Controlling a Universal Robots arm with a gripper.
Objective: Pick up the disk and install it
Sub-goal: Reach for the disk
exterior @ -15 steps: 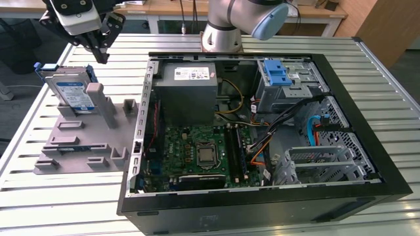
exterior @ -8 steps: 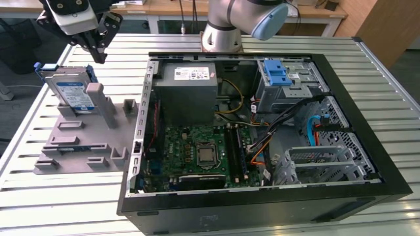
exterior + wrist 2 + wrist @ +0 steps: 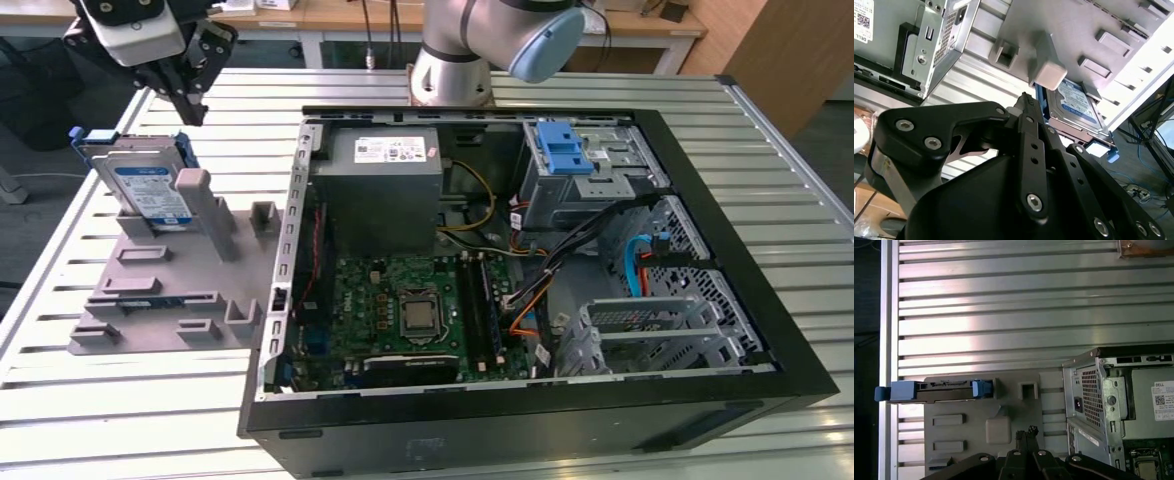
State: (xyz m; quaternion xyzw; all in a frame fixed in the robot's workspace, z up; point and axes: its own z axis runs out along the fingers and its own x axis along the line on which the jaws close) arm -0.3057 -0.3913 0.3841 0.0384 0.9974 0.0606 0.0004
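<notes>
1. Silver disk [image 3: 144,185] in its blue frame stands on edge in a grey holder [image 3: 160,300] on the worktop [image 3: 134,425], long axis roughly upright.
2. Tool [image 3: 194,108] hangs just above it, apart, pointing down, clenched on nothing.

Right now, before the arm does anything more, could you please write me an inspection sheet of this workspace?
Surface: slatted metal table, carrying the case and the fixture.
Job's things: the disk stands on edge in a grey fixture, at the exterior view's left of the open computer case; it is not held.
Clutter: nothing seen loose on the table.
Grippers: the gripper hangs over the fixture, apart from the disk, with its fingers shut and empty.
Cables: black, orange, yellow and blue cables, all inside the case.
Surroundings: desks behind the table.
</notes>
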